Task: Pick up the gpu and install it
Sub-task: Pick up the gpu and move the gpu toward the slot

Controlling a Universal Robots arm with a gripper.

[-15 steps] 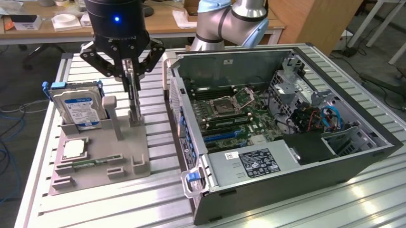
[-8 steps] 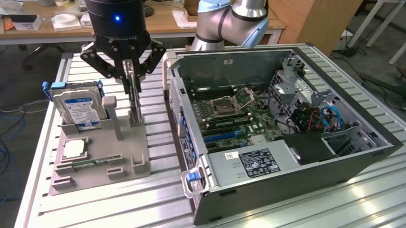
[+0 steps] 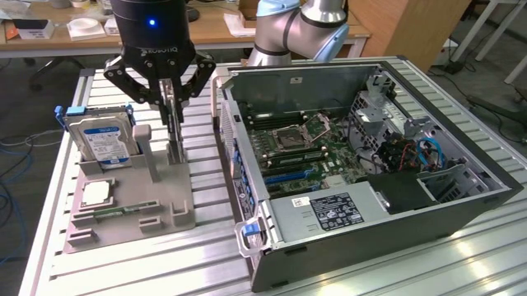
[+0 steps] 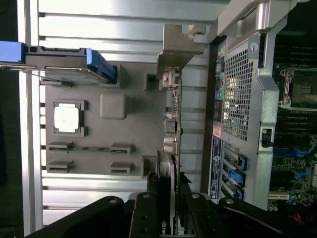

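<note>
**Claw clamped on gpu at the fixture**

The claw is pressed onto the gpu from both sides, one finger on each face, so the upper part of the board is pinched. The gpu is stood on edge, upright, at a slot of the grey fixture, just beside the open computer case. Whether its lower edge is seated in the slot or lifted clear cannot be told. In the wrist view the gpu is seen edge-on between the black fingers of the claw, with its silvery bracket at the end away from them.

Surface: the tabletop is built from ribbed silver aluminium profile, with slots running its length. The fixture is laid flat on it at the exterior view's left. The case is laid on its side at the exterior view's right with the side panel off — motherboard and power supply are exposed.

Parts held in the fixture:
- The hard drive is stood upright in a blue-railed carrier.
- The processor chip is laid flat in a recess.
- The memory stick is stood on its long edge near the chip.

Room: a wooden rear tabletop carrying white boxes is seen behind the rig. The silver arm is seen in front of it. A wooden panel is stood at the exterior view's right. Cables are strewn over the grey floor on both sides.
</note>
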